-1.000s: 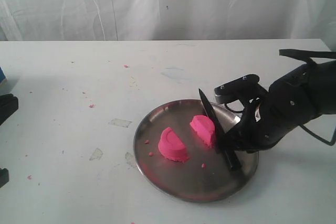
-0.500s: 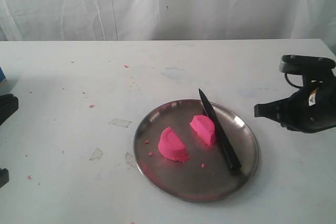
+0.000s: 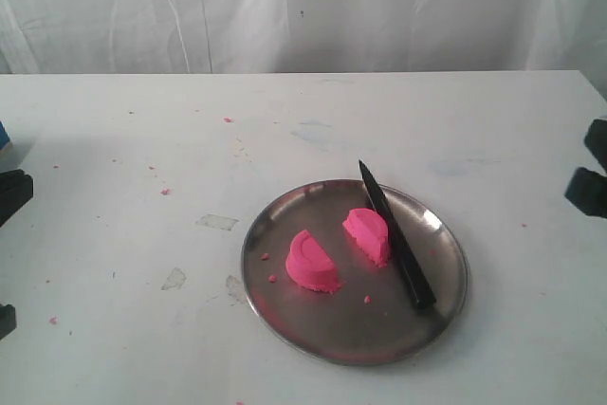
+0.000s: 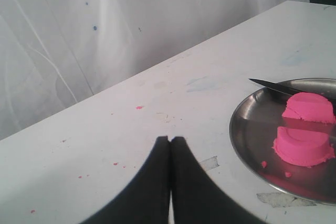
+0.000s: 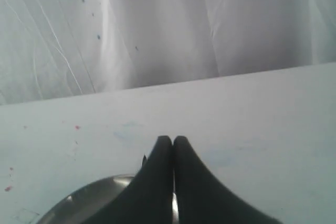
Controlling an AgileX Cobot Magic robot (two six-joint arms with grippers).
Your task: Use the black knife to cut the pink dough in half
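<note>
The pink dough lies in two half-round pieces on the steel plate (image 3: 285, 329): one half (image 3: 312, 262) toward the left, the other (image 3: 368, 234) against the black knife (image 3: 394, 234). The knife rests flat on the plate, tip toward the back. In the left wrist view both halves (image 4: 303, 145) (image 4: 308, 107) and the knife's tip (image 4: 265, 83) show on the plate (image 4: 247, 135). My left gripper (image 4: 170, 140) is shut and empty, off to the plate's left. My right gripper (image 5: 172, 140) is shut and empty, pulled back to the right edge (image 3: 590, 177); the plate's rim (image 5: 94, 190) shows behind it.
Tiny pink crumbs dot the plate (image 3: 367, 300) and the white table (image 3: 165, 191). Scraps of clear tape (image 3: 217, 222) lie left of the plate. A white curtain (image 3: 303, 7) hangs behind the table.
My right gripper closed a second ago and drew back to the right, almost out of the exterior view. The knife stays on the plate.
</note>
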